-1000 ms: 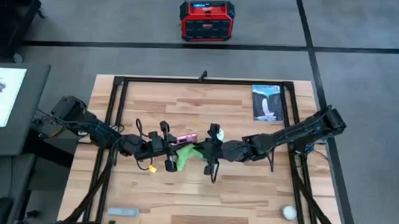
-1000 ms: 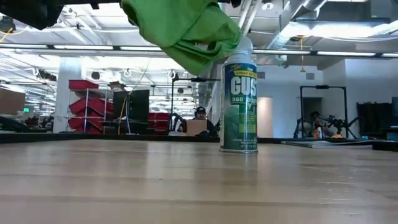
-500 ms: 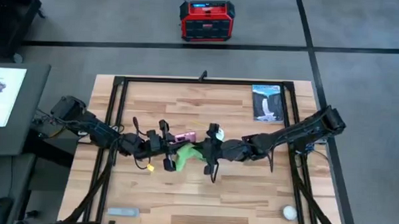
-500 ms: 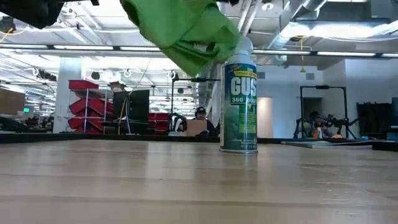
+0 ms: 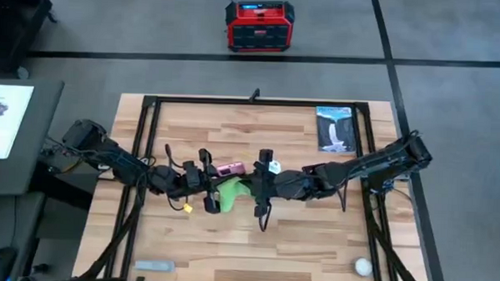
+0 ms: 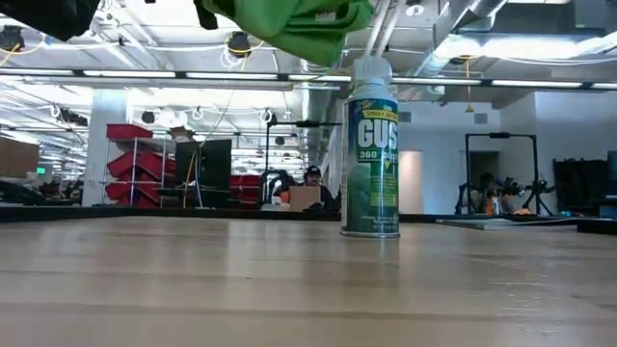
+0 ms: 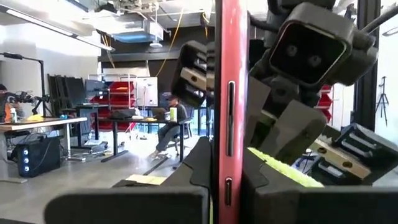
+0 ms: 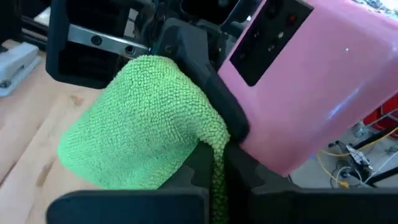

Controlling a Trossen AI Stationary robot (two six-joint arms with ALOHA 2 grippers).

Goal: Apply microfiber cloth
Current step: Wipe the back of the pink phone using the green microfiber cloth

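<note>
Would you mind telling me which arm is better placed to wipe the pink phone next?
The right. Its hand already grips the microfiber cloth right beside the pink phone, while the left hand is occupied gripping that phone edge-on.

bright, even overhead light – ceiling glare, near tabletop [image 6: 289, 299] blurred

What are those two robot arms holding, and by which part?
The left gripper clamps the pink phone by its lower end; the right gripper pinches a fold of the green microfiber cloth.
</note>
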